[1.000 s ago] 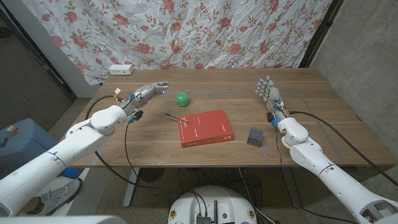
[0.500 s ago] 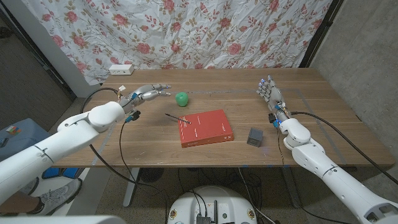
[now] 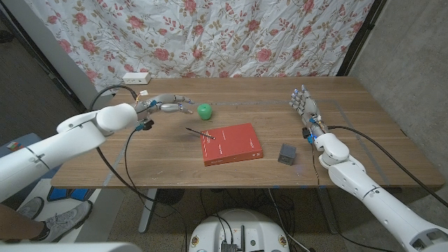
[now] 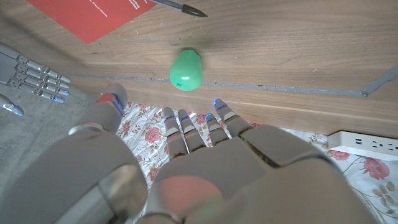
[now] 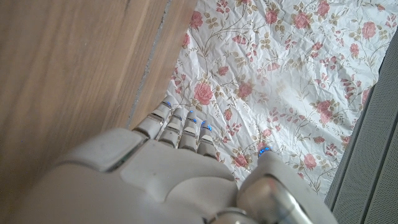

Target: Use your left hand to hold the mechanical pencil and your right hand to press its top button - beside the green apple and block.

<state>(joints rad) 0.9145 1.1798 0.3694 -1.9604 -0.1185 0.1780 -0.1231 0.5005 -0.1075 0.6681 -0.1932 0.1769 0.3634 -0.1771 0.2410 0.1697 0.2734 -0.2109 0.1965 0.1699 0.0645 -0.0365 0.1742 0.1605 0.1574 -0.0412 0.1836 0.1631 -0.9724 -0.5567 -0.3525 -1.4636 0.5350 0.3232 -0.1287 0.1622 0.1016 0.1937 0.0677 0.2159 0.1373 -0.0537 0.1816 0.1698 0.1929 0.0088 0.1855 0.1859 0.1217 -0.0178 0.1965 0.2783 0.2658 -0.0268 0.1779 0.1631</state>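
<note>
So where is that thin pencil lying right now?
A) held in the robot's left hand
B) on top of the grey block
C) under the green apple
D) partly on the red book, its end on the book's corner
D: in the head view the mechanical pencil lies partly on the red book, its end on the book's corner and the rest jutting out to the left; the left hand hovers apart, fingers spread, holding nothing.

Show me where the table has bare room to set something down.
Free: the wood between the red book and the right hand, behind the grey block; also the near-left corner of the table. Crowded: around the green apple, mechanical pencil and left hand.
</note>
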